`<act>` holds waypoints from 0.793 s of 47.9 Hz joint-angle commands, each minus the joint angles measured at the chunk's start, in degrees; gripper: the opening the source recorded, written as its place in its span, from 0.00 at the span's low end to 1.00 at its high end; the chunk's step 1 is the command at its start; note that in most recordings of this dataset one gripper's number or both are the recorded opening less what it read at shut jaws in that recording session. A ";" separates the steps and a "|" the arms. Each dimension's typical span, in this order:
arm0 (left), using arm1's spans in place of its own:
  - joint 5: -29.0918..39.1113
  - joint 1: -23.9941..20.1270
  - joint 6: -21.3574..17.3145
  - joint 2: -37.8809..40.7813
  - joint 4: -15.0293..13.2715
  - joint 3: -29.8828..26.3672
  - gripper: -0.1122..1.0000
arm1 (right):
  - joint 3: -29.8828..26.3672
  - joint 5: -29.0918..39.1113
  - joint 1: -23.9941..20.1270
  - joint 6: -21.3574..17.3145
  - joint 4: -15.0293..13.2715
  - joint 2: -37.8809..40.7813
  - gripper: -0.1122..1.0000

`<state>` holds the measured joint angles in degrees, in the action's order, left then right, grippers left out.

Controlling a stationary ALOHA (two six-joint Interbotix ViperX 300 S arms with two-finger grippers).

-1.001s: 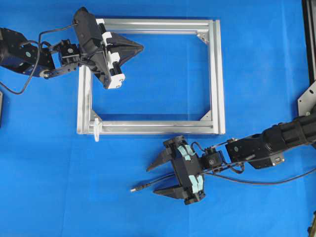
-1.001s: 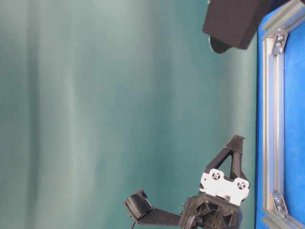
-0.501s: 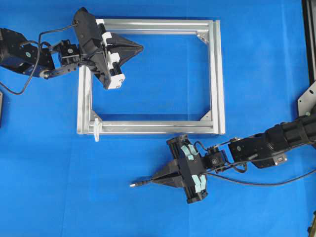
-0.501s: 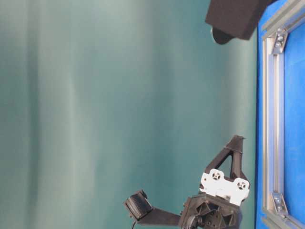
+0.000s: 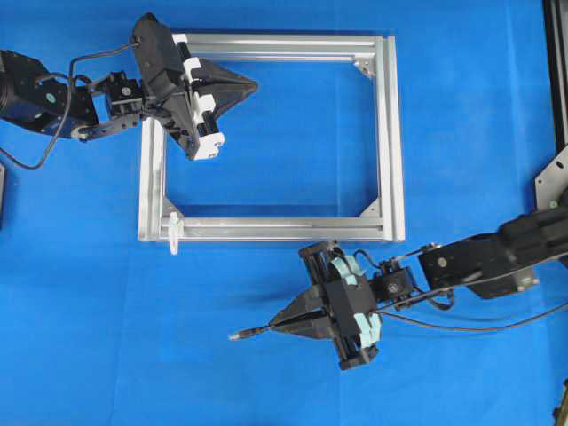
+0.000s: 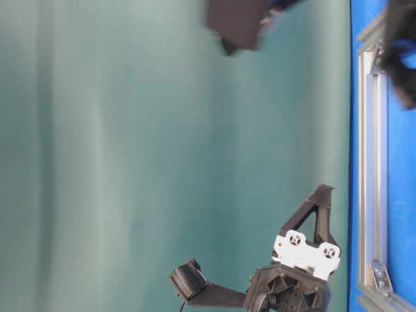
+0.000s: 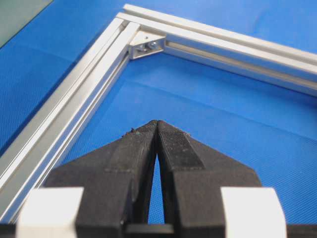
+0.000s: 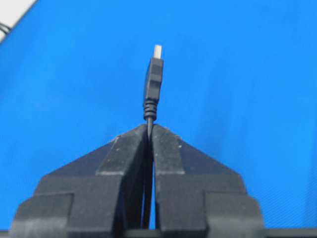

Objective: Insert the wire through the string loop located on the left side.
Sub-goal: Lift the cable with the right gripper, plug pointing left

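Note:
The black wire (image 5: 444, 327) runs from the right across the blue table to my right gripper (image 5: 273, 327), which is shut on it just behind the plug tip (image 5: 236, 336). In the right wrist view the plug (image 8: 153, 79) sticks out past the closed fingertips (image 8: 133, 144). The small whitish string loop (image 5: 173, 233) hangs at the silver frame's (image 5: 266, 229) near left corner, left of and above the plug. My left gripper (image 5: 254, 85) is shut on nothing over the frame's far left part; its closed fingers (image 7: 173, 144) point toward a frame corner bracket (image 7: 147, 46).
The rectangular aluminium frame has triangular corner brackets (image 5: 371, 209). Black and silver hardware (image 5: 555, 169) stands at the right table edge. In the table-level view the left arm (image 6: 305, 250) and frame rail (image 6: 370, 162) appear, with blurred dark arm parts (image 6: 237, 23).
The right gripper closed on the wire behind the plug, then lifted slightly with it. The left arm has stayed still.

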<state>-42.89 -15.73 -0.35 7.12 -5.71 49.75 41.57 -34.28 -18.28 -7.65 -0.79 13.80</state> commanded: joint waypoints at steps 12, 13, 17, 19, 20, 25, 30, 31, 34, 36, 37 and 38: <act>-0.26 -0.09 0.00 -1.85 0.09 -0.44 0.10 | -1.23 5.80 0.97 0.00 0.00 -6.77 0.01; -0.26 -0.09 0.00 -1.85 0.09 -0.44 0.10 | -1.23 5.89 0.97 0.00 0.09 -6.77 0.01; -0.26 -0.09 0.00 -1.76 0.09 -0.44 0.10 | -1.14 5.80 0.97 0.00 0.09 -6.77 0.01; -0.26 0.00 0.00 -1.76 0.00 -0.44 0.10 | -1.14 5.89 0.97 0.00 0.09 -6.77 0.01; -0.26 -0.09 0.00 -1.85 0.09 -0.44 0.10 | -1.14 5.89 0.97 0.00 0.09 -6.77 0.01; -0.26 -0.09 0.00 -1.85 0.09 -0.44 0.10 | -1.23 5.89 0.97 0.00 0.00 -6.77 0.01; -0.26 -0.09 0.00 -1.85 0.00 -0.44 0.10 | -1.23 5.80 0.97 0.00 0.00 -6.77 0.01; -0.26 -0.09 0.00 -1.76 0.09 -0.44 0.10 | -1.14 5.89 0.97 0.00 0.00 -6.77 0.01; -0.26 -0.09 0.00 -1.76 0.09 -0.44 0.10 | -1.14 5.89 0.97 0.00 0.09 -6.77 0.01; -0.26 -0.09 0.00 -1.85 0.09 -0.44 0.10 | -1.14 5.80 0.97 0.00 0.00 -6.77 0.01; -0.26 -0.09 0.00 -1.76 0.09 -0.44 0.10 | -1.14 5.80 0.97 0.00 0.00 -6.77 0.01; -0.35 0.00 0.00 -1.85 0.09 -0.44 0.10 | -1.14 5.80 0.97 0.00 0.00 -6.77 0.01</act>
<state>-42.89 -15.73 -0.35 7.12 -5.71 49.75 41.48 -28.21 -17.31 -7.65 -0.79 9.05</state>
